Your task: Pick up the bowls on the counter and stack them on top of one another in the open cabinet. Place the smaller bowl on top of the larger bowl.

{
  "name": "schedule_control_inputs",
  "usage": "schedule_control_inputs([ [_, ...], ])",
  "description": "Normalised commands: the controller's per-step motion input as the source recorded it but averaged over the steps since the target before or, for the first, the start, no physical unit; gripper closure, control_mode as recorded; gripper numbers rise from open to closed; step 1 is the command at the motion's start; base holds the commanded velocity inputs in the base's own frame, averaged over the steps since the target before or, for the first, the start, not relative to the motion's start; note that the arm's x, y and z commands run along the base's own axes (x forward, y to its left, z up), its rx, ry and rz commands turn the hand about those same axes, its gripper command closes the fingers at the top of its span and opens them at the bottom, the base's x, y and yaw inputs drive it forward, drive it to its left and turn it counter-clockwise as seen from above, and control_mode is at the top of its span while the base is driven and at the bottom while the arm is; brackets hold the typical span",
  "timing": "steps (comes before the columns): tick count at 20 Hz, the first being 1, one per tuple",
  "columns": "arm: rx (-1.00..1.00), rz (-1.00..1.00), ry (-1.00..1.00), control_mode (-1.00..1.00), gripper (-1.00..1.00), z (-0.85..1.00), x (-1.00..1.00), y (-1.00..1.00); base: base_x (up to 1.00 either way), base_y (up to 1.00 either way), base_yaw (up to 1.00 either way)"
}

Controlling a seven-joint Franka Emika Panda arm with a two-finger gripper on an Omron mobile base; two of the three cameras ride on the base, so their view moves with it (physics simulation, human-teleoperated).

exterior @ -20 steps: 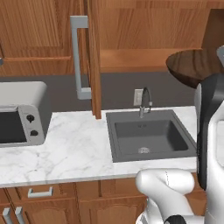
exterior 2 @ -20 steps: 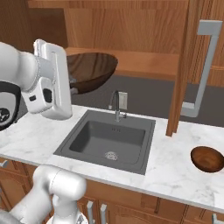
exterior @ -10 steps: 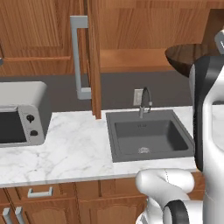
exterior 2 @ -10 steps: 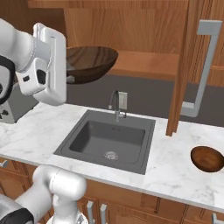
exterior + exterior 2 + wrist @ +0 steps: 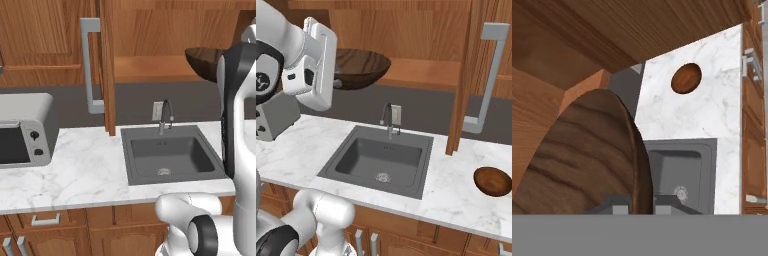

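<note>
My gripper (image 5: 642,204) is shut on the rim of the larger bowl (image 5: 582,160), a wide dark-brown wooden bowl. I hold that bowl (image 5: 358,67) in the air above the sink, level with the shelf of the open cabinet (image 5: 421,70), between its two open doors. From the left the bowl (image 5: 200,60) shows partly behind my arm. The smaller bowl (image 5: 492,181), reddish-brown, sits upright on the counter (image 5: 456,180) to the right of the sink, past the right open door; it also appears far off as the smaller bowl (image 5: 686,78).
The cabinet doors stand open with their grey bar handles (image 5: 90,65) over the counter (image 5: 85,165). A dark sink (image 5: 170,155) with a faucet (image 5: 165,115) lies below the bowl. A toaster oven (image 5: 22,130) stands at the left.
My arm has lifted the larger bowl a little higher, up to shelf level. The smaller bowl has stayed where it was.
</note>
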Motion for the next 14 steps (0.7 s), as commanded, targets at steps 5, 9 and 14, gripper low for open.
schedule_control_inputs([
  [5,0.00,0.00,-0.06,-1.00,1.00,0.00,0.25,0.04,0.00,0.00,0.00],
  [9,-0.07,0.00,-0.14,-1.00,1.00,-0.06,0.25,0.06,0.00,0.00,0.00],
  [14,-0.03,0.00,-0.08,-1.00,1.00,-0.13,0.34,0.02,0.00,0.00,0.00],
])
